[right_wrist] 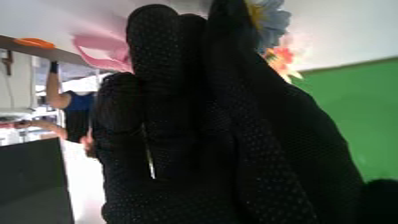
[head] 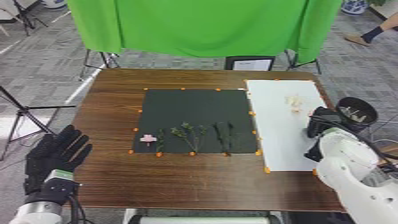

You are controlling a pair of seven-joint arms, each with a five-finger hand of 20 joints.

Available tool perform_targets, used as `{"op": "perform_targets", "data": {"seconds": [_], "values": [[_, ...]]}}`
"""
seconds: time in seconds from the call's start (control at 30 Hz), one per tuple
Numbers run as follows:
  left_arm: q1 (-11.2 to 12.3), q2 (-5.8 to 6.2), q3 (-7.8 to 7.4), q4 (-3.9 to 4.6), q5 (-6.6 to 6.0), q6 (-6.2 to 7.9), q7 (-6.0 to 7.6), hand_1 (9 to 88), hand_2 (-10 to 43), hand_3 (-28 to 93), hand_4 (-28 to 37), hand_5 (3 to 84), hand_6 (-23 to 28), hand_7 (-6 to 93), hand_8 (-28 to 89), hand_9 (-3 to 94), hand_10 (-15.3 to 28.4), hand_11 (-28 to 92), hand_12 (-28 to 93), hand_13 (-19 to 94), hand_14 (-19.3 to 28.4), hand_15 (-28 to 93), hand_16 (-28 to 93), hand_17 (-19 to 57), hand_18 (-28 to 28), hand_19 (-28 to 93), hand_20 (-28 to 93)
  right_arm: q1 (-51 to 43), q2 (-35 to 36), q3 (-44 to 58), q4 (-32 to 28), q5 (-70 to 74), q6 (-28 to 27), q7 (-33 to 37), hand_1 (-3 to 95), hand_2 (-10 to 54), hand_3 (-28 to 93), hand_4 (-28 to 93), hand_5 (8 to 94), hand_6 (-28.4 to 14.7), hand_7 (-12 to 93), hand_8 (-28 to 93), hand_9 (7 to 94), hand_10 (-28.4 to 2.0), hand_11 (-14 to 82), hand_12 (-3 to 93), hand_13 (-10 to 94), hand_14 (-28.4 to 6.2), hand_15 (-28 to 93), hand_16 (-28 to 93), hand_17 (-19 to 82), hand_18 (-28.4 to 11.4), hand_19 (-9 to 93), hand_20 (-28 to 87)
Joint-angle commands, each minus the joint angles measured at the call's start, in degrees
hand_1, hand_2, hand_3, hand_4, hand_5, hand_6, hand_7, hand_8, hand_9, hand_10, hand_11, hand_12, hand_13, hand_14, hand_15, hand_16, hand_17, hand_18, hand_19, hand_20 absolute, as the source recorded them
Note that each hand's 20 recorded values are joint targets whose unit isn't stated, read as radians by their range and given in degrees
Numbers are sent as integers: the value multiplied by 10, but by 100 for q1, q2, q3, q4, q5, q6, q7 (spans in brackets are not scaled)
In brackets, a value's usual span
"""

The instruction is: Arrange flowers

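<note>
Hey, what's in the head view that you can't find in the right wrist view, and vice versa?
Head view: the left hand, and green stems lying on the dark mat.
Right wrist view: a blue-grey flower with a yellow centre, close up.
Both: the right hand and the green cloth.

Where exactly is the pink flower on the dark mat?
In the head view, the pink flower lies towards the near left corner of the dark mat, left of the green stems.
</note>
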Motion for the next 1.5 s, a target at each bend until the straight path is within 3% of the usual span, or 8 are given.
{"op": "perform_targets", "data": {"seconds": [0.03, 0.2, 0.33, 0.6, 0.87, 0.97, 1.17, 1.5], "values": [[-34, -35, 69, -9, 10, -33, -53, 297, 163, 738, -274, 503, 100, 175, -86, 420, 162, 273, 130, 301, 173, 494, -72, -60, 177, 443, 140, -13, 115, -103, -566, -383, 459, -83, 648, -49, 517, -283, 767, 16, 244, 24, 830, -84, 56, 300, 742, -65, 378, 343, 376, -188, 808, 386], [12, -21, 14, -29, 36, -2, -89, 297, 163, 738, -274, 503, 100, 175, -86, 420, 162, 272, 130, 301, 172, 494, -72, -60, 176, 443, 139, 454, -47, -584, -845, -435, 866, -452, 633, -54, 549, -283, 772, 14, 244, 23, 832, -85, 57, 299, 747, -64, 371, 352, 380, -192, 813, 384], [-111, 36, 55, 28, -35, 7, -117, 296, 162, 739, -273, 503, 101, 174, -86, 420, 162, 271, 130, 301, 172, 493, -72, -60, 177, 443, 139, 1411, -419, -1612, -648, -483, 1241, -1063, 640, -53, 543, -283, 772, 10, 242, 23, 831, -84, 57, 303, 744, -61, 370, 360, 376, -191, 816, 385], [-327, 99, 164, 75, 49, -21, -244, 294, 162, 739, -273, 503, 101, 173, -86, 420, 161, 272, 131, 300, 172, 492, -72, -60, 176, 443, 140, 2942, -1708, -3148, 95, -146, 635, -1856, 638, -53, 544, -283, 773, 12, 241, 20, 827, -85, 55, 307, 741, -62, 371, 368, 373, -192, 815, 387], [-400, 166, 250, 51, 55, 32, -288, 293, 161, 738, -274, 503, 100, 173, -86, 419, 161, 270, 131, 300, 172, 492, -71, -60, 176, 441, 140, 3275, -2523, -3857, 732, -301, -66, -2447, 618, -54, 569, -283, 763, 13, 248, 11, 810, -86, 61, 296, 738, -63, 374, 364, 375, -196, 817, 389], [-583, 174, 355, 90, 78, 38, -380, 293, 162, 738, -275, 503, 100, 174, -85, 419, 162, 270, 131, 300, 172, 492, -71, -60, 176, 441, 140, 3406, -2687, -4070, 1037, -496, -14, -2504, 612, -53, 575, -283, 762, 14, 249, 8, 808, -87, 66, 291, 740, -65, 375, 358, 376, -197, 818, 389], [-812, 267, 540, 121, 80, 56, -371, 293, 162, 738, -275, 503, 100, 174, -85, 419, 163, 269, 131, 300, 172, 492, -71, -60, 176, 441, 140, 3591, -2962, -4317, 1707, -959, -13, -2548, 605, -55, 586, -283, 761, 14, 252, 4, 806, -87, 72, 285, 740, -66, 380, 351, 379, -198, 819, 387], [-768, 262, 509, 82, 61, 77, -336, 294, 163, 738, -276, 503, 100, 174, -86, 420, 162, 269, 131, 301, 172, 491, -71, -61, 177, 442, 141, 3751, -2956, -4492, 2114, -1123, -113, -2424, 598, -55, 598, -283, 757, 13, 251, -6, 793, -87, 74, 275, 738, -65, 380, 351, 381, -200, 825, 385]]}}
